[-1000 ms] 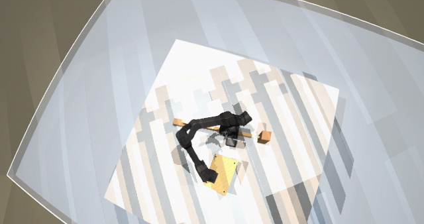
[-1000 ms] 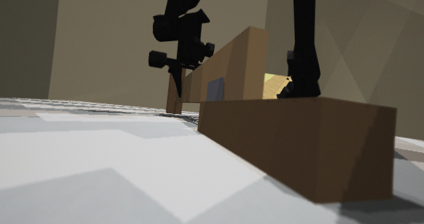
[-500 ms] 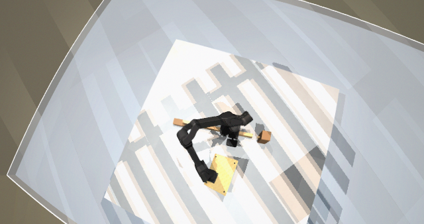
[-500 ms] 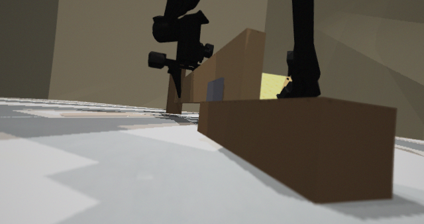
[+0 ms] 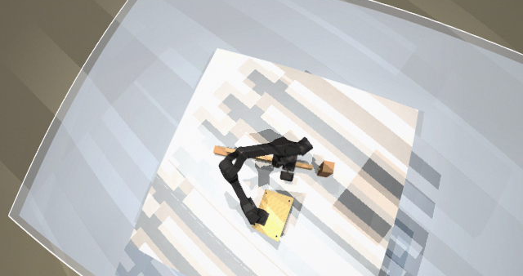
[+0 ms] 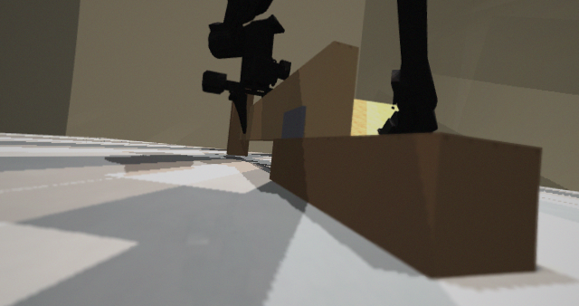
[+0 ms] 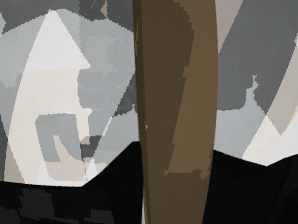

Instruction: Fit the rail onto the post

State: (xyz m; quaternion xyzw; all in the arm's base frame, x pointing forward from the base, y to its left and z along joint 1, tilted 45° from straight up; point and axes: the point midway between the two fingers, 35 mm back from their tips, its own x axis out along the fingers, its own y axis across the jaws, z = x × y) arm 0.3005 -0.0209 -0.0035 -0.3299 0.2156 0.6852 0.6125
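The long wooden rail (image 5: 304, 166) (image 6: 327, 84) (image 7: 175, 60) stands on edge, its far end on the low footboard block (image 5: 218, 149) (image 6: 384, 184) beside the grey bracket (image 6: 294, 122). My gripper (image 5: 285, 164) (image 6: 245, 130) (image 7: 157, 148) is shut on the rail, nearer its post end. The rail's near part is off the table and looks about level in the exterior view. The post (image 5: 326, 169) (image 6: 235, 140) stands upright beyond that end. A small gap shows between rail end and post in the top view. The pegs and holes cannot be made out.
The yellow base plate (image 5: 282, 211) (image 6: 366, 116) carries the arm's base, to one side of the rail. The arm (image 5: 261, 149) (image 6: 412, 34) bends over the rail. Patchy light and shadow cover the white table (image 5: 347, 117).
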